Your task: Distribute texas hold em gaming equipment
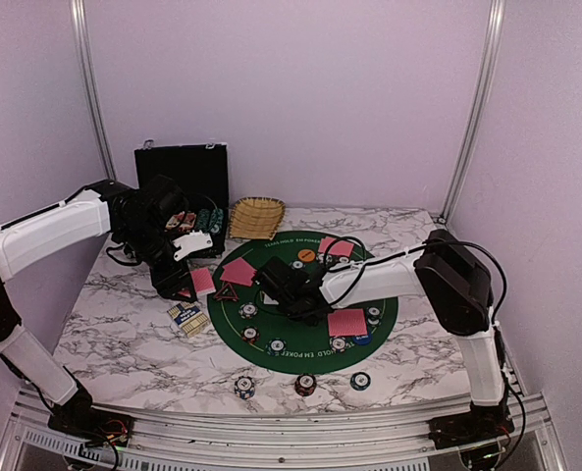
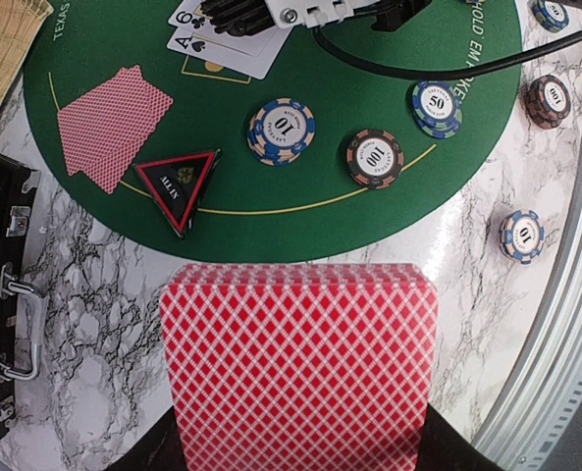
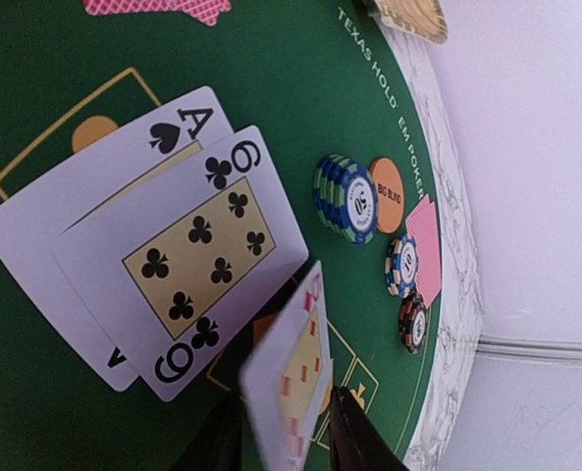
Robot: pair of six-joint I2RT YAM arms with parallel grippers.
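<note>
Red-backed deck (image 2: 300, 363) in the left tool (image 1: 185, 280); one card at the right tool (image 3: 289, 446).
Clenched on the deck's near end, the left tool hangs over the marble tabletop (image 2: 104, 294); the All In triangle (image 2: 178, 186) lies at 11 o'clock and the 10 chip (image 2: 282, 130) at 12. Cards look thin, slick and bendy, so edges suit best; chips are hard, ridged discs. Below the six of clubs (image 3: 192, 265), a tilted card (image 3: 291, 378) stands between the right tool's fingers; pinched or released, I cannot tell.
</note>
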